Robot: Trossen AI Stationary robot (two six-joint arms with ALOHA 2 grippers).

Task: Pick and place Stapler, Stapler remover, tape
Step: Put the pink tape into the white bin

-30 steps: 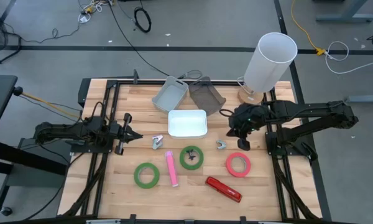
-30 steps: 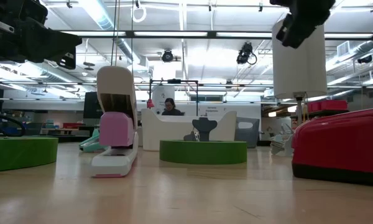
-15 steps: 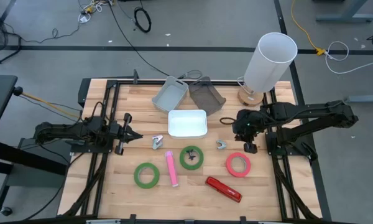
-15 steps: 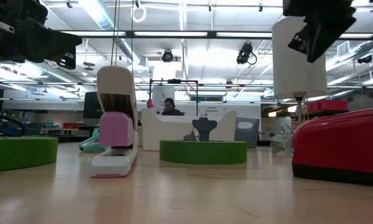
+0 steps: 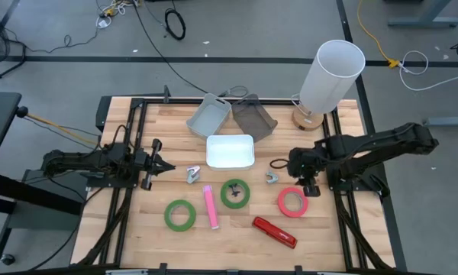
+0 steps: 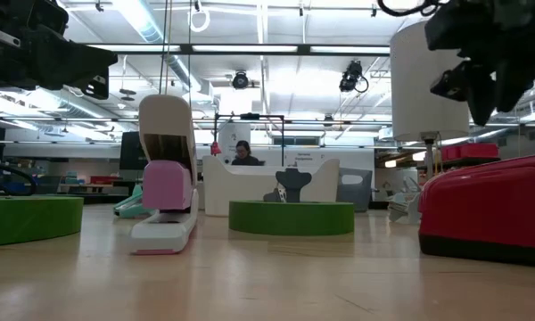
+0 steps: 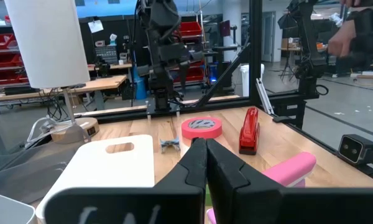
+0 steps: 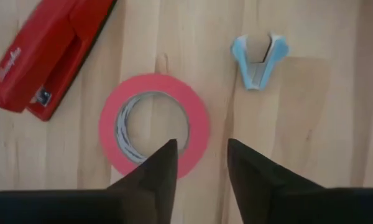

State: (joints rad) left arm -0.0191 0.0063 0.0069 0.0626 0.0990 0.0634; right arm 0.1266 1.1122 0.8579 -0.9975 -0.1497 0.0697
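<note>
Over the last second we have swung our right gripper (image 5: 308,183) from the middle right of the high view, near the lamp base, down to hang just above the upper edge of the red tape roll (image 5: 292,202), and its fingers (image 8: 150,177) have parted; in the right wrist view they now stand spread with a clear gap, straddling the near rim of the red ring and pinching nothing. We judge this the approach for a grasp on that roll, with nothing yet lifted. The red tape roll lies flat on the table (image 5: 320,237) at lower right of the high view, open centre facing up; a ring has no long axis to align to. Just left of the gripper sits a small blue staple remover (image 5: 272,178), its prongs pointing toward the top of the right wrist view. The red stapler (image 5: 275,232) lies at lower centre, its long axis running diagonally from upper left to lower right. The pink stapler (image 5: 209,206) runs vertically, between two green tape rolls (image 5: 181,215). Our left gripper (image 5: 162,164) waits at middle left, fingers pressed together and empty.
</note>
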